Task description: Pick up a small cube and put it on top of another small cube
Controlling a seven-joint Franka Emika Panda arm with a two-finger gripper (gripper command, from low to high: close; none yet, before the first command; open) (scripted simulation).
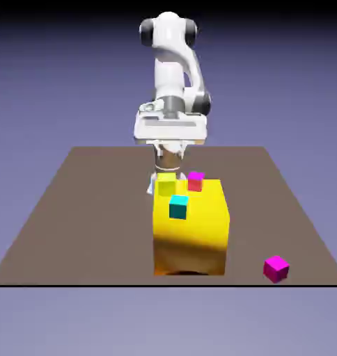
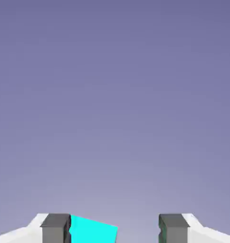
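The pincer is open: in the hand view its two grey fingertips stand well apart at the bottom edge. Between them, a bright cyan surface shows right beside the left-hand tip, with a gap between it and the right-hand one. Whether it touches that left-hand tip, I cannot tell.

In the exterior view, the landmark is the big yellow block, which stands near the front edge of the brown table. Nearest the viewer, to the right of the block and apart from it, one small magenta cube lies on the table, turned so that a corner faces forward.

On the block, as seen from here, a teal cube shows over the upper part, left of the block's middle. Farther back, at the block's far edge, are a yellow-green cube on the left and the other small magenta cube on the right. Whether these three rest on the block is hard to tell.

Beyond the block rises the white robot arm, its wide hand above the block's far edge in the picture. Behind everything is a plain blue-violet backdrop.
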